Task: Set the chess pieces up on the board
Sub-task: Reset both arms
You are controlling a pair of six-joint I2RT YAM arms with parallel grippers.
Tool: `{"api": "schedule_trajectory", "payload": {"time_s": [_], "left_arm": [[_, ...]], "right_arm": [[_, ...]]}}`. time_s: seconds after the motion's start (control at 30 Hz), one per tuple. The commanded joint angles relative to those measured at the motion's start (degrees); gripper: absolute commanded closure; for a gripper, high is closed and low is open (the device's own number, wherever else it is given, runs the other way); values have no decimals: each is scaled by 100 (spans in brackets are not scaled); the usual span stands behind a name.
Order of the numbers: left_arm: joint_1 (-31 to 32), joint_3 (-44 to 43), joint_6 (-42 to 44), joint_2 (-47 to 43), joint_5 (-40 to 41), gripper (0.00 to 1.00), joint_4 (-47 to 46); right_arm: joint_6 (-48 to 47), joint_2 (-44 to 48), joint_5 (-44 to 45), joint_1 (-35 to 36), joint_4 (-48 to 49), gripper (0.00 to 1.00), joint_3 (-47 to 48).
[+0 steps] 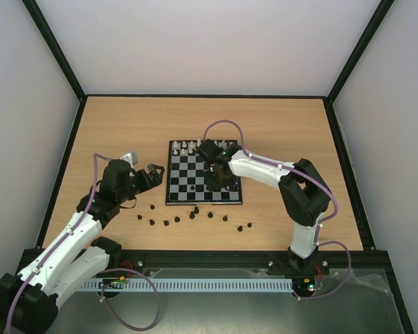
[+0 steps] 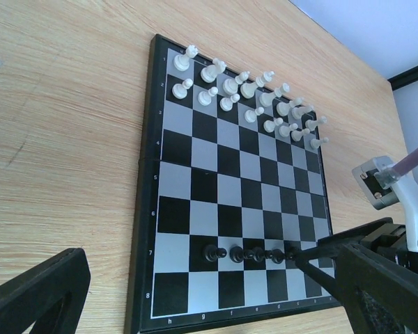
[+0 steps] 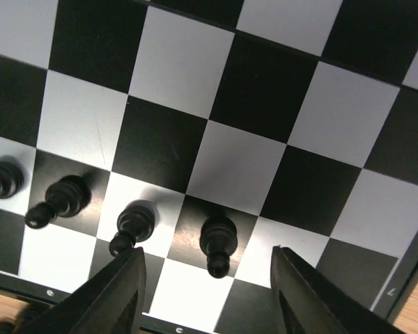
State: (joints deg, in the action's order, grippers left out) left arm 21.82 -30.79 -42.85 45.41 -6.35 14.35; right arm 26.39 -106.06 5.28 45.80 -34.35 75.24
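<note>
Right gripper (image 3: 207, 252) jaws part-open astride a black pawn (image 3: 218, 240) on the board (image 3: 244, 167), apparently not touching it

Light: we log it as even and diffuse, coming from above; the table (image 1: 125, 125) is bright and uniformly lit.
Shadows: we find only faint, soft ones close by the black pawns (image 3: 218, 243).
Focus: we note the board (image 2: 216, 209) crisp in both wrist views, while the right hand (image 3: 206, 250) reads as near-black, soft-edged shapes.
Overhead: we see the loose pieces (image 1: 195, 212) as grainy specks.
</note>
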Motion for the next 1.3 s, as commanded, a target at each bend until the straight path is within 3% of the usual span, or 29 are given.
{"api": "schedule_trajectory", "payload": {"time_s": [0.0, 0.1, 0.37, 0.43, 0.57, 0.73, 0.83, 1.03, 1.13, 1.27], "left_arm": [[-23, -7, -34, -89, 90, 0, -77], [-20, -79, 10, -38, 86, 1, -224], [-19, 14, -20, 64, 756, 1, -558], [-20, 213, -159, 39, 921, 1, -734], [-11, 553, -121, 85, 1068, 0, -1594], [-11, 536, 439, 717, 1707, 0, -2551], [-10, 481, 773, 1088, 2536, 1, -2864], [-73, 804, 1587, 1411, 3821, 1, -3696], [-287, 1338, 1958, 1494, 3627, 1, -4810], [-789, 1302, 1972, 1804, 2867, 0, -5154]], "right_arm": [[36, 415, 262, 37, -114, 36, -165], [127, 820, 578, 29, -34, 1, -245], [232, 2369, 1950, -351, 738, 1, -832], [-166, 2770, 2466, -421, 1210, 1, -1237], [-492, 3059, 3449, -823, 1848, 1, -1832], [-714, 3727, 3893, -1565, 3968, 1, -3522], [-916, 3867, 4300, -1886, 5026, 1, -4192], [-716, 3564, 4194, -2852, 6756, 1, -5235], [-553, 3011, 4051, -3237, 7415, 2, -5444], [-766, 2936, 3730, -3459, 8566, 1, -5839]]}}
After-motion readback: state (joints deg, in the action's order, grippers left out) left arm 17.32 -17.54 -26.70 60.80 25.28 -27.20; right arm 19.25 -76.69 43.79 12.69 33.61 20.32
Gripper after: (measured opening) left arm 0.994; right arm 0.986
